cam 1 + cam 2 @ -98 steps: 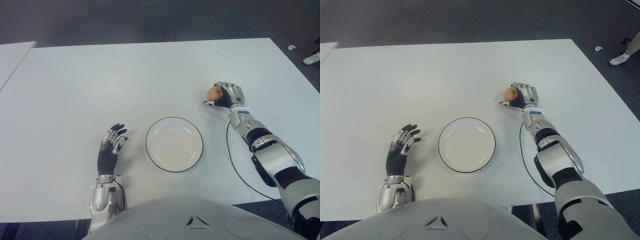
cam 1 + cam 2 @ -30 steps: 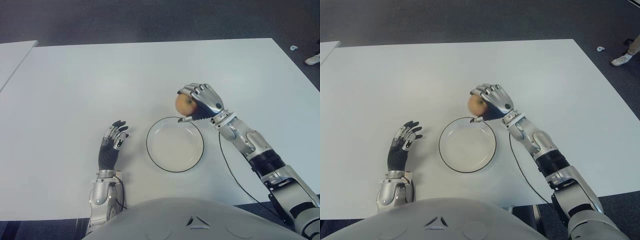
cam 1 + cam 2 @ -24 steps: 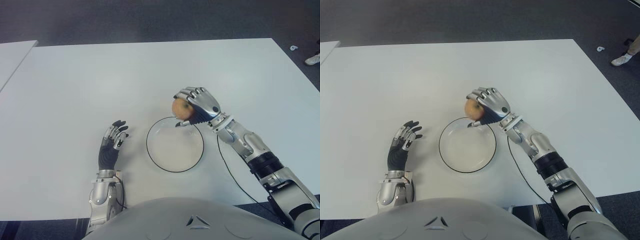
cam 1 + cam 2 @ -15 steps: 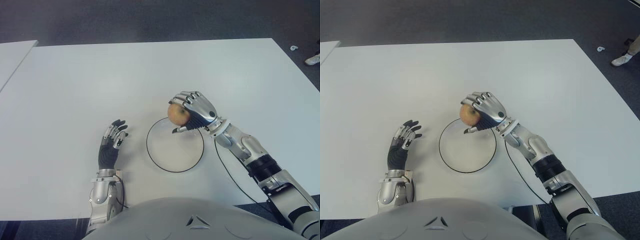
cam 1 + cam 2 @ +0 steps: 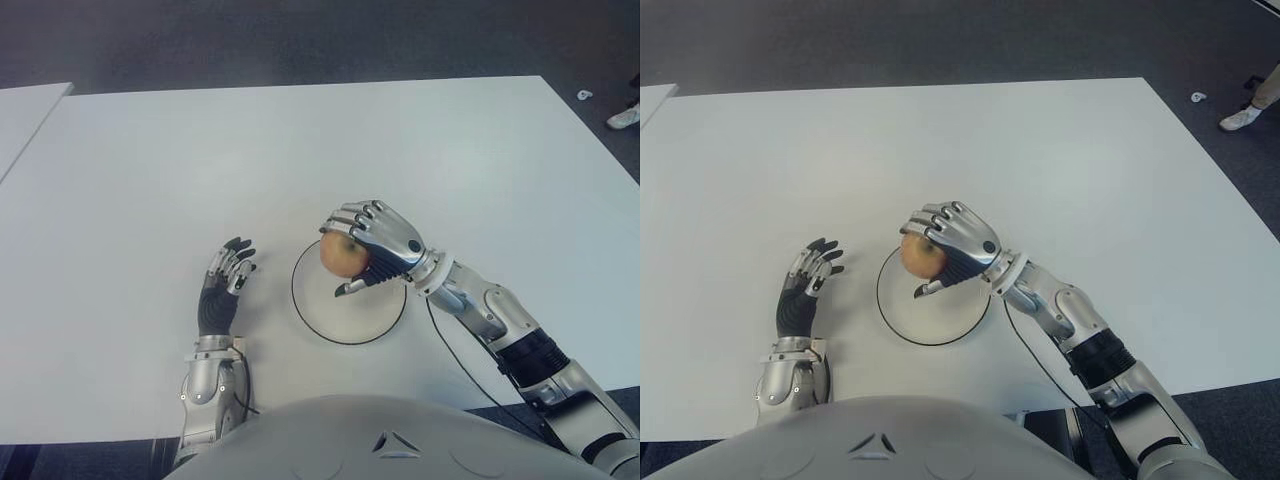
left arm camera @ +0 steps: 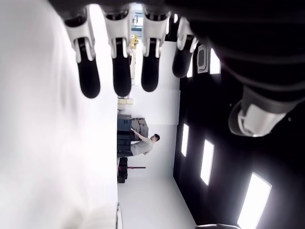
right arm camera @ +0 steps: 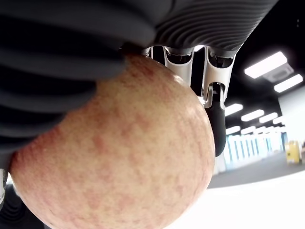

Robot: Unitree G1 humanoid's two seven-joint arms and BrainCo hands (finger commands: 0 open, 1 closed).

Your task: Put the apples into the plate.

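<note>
My right hand (image 5: 362, 250) is shut on a yellow-red apple (image 5: 341, 256) and holds it above the far left part of the white, black-rimmed plate (image 5: 372, 322). In the right wrist view the apple (image 7: 114, 157) fills the picture with fingers (image 7: 217, 119) curled round it. The plate lies on the white table (image 5: 300, 150) near the front edge, partly hidden by the hand. My left hand (image 5: 222, 285) shows to the left of the plate, fingers spread, holding nothing. I see no other apple.
A black cable (image 5: 462, 365) runs along my right forearm over the table. A second white table's corner (image 5: 25, 105) shows at the far left. A person's shoe (image 5: 625, 117) is on the dark floor at the far right.
My right hand has carried the apple from the table's right side leftward and nearer, from beyond the plate's far rim to above the plate. The left hand has not moved.
</note>
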